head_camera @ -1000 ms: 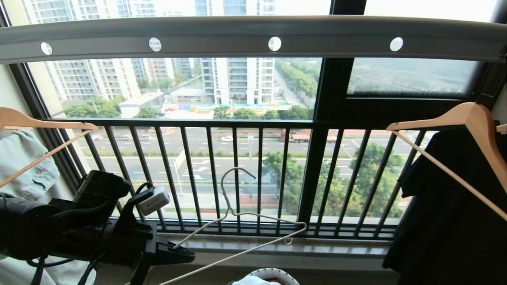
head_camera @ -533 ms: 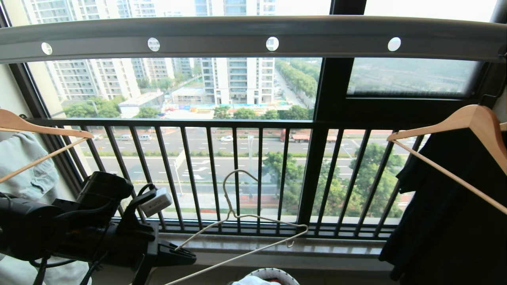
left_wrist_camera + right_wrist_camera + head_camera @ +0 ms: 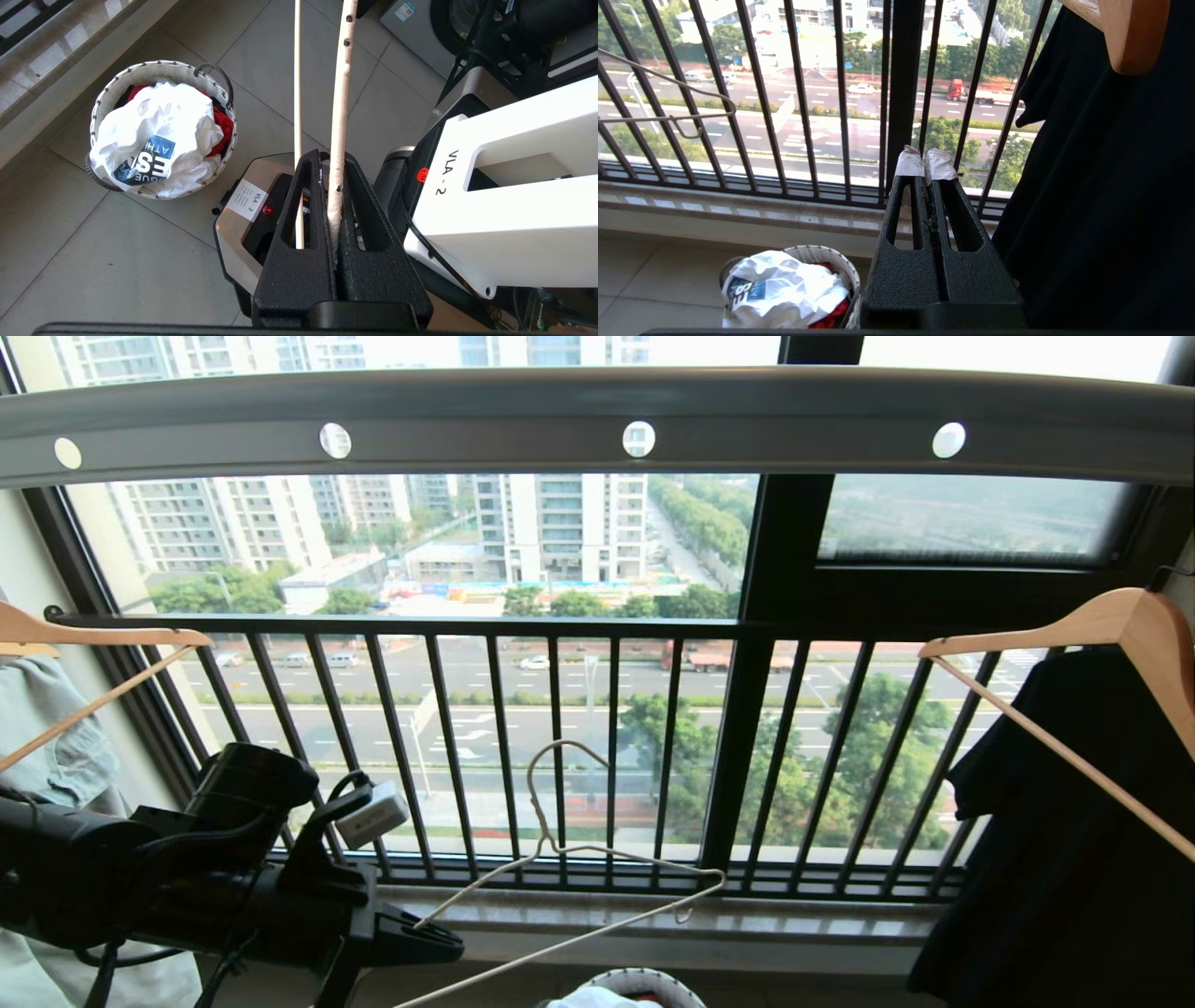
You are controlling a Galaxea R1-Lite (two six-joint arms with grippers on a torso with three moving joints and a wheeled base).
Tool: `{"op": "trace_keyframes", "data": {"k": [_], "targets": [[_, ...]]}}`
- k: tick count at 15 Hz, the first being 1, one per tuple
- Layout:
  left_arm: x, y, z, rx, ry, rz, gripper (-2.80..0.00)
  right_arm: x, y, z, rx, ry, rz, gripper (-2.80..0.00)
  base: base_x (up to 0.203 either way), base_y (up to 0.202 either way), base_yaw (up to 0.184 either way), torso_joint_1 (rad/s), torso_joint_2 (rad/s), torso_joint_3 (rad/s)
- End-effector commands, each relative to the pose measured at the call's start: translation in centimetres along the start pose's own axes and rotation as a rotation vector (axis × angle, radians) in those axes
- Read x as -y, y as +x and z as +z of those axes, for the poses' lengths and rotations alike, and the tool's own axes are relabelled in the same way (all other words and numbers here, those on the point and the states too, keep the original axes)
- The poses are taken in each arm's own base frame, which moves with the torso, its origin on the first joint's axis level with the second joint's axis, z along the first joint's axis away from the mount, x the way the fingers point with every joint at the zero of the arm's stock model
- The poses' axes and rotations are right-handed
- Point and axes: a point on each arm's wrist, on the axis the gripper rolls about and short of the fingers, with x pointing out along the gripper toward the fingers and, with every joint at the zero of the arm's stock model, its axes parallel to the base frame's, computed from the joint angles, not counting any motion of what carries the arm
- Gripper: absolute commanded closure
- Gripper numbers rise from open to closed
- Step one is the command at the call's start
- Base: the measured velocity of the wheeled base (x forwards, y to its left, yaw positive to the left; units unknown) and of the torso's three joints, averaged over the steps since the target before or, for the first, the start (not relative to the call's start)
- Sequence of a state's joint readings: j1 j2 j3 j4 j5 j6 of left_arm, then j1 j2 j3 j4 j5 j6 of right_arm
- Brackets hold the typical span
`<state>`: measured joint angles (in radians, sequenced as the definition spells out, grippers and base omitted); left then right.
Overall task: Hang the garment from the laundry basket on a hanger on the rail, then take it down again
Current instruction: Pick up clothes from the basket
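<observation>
One hanger (image 3: 560,859), thin cream wire, is held low in front of the black window railing (image 3: 485,747) by the left gripper (image 3: 334,205). Its jaws are clamped on the sloping shoulder wire, and the hook points up, well below the rail (image 3: 597,425).

One rail, grey, runs overhead with a row of round holes.

One garment (image 3: 159,140), white with a blue emblem, lies crumpled on top in the basket (image 3: 100,105) on the floor tiles by the sill. It is not yet on the hanger.

One right gripper (image 3: 930,186) sits near a black garment (image 3: 1055,840), jaws together on nothing.

Two wooden hangers: one at the left (image 3: 103,639) with a pale green garment (image 3: 56,728), one at the right (image 3: 1111,625) carrying the black one.

Likely risks:
- The grip is on a single thin wire, so the hanger may swivel or slip in the jaws once cloth weighs on it.
- The hook and small notch hooks may catch a railing bar if swung forward.
- Red cloth (image 3: 224,128) under the shirt may come up with it.

Open room: the middle stretch of the rail between the wooden hangers is free. Either side is crowded by hung clothes, and the basket stands just beside the robot's base.
</observation>
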<state>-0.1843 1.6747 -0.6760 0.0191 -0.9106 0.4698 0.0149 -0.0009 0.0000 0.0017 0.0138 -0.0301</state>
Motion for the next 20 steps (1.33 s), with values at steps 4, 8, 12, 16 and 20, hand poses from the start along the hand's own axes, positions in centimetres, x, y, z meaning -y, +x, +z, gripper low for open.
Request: {"op": "trace_keyframes", "data": {"k": [4, 8, 12, 16, 20], "targets": [[0.14, -0.12, 0.07, 0.006, 0.009, -0.003, 0.0, 0.0, 0.01, 0.0, -0.001, 0.001, 0.0, 0.0, 0.0, 0.0, 0.0, 0.0, 0.0, 0.0], [0.15, -0.14, 0.12, 0.008, 0.01, -0.002, 0.0, 0.0, 0.01, 0.01, -0.002, 0.0, 0.0, 0.0, 0.0, 0.0, 0.0, -0.033, 0.06, 0.037], [0.18, -0.17, 0.15, 0.009, 0.012, -0.001, 0.0, 0.0, 0.01, 0.01, -0.002, 0.001, 0.0, 0.0, 0.0, 0.0, 0.0, -0.065, 0.16, 0.079], [0.18, -0.17, 0.15, 0.009, 0.013, -0.003, 0.0, 0.0, 0.01, 0.0, -0.001, 0.002, 0.0, 0.0, 0.0, 0.0, 0.0, -0.087, 0.19, 0.098], [0.24, -0.22, 0.19, 0.011, 0.014, -0.001, 0.0, 0.0, 0.01, 0.0, -0.001, 0.002, 0.0, 0.0, 0.0, 0.0, 0.0, -0.107, 0.23, 0.121]]}}
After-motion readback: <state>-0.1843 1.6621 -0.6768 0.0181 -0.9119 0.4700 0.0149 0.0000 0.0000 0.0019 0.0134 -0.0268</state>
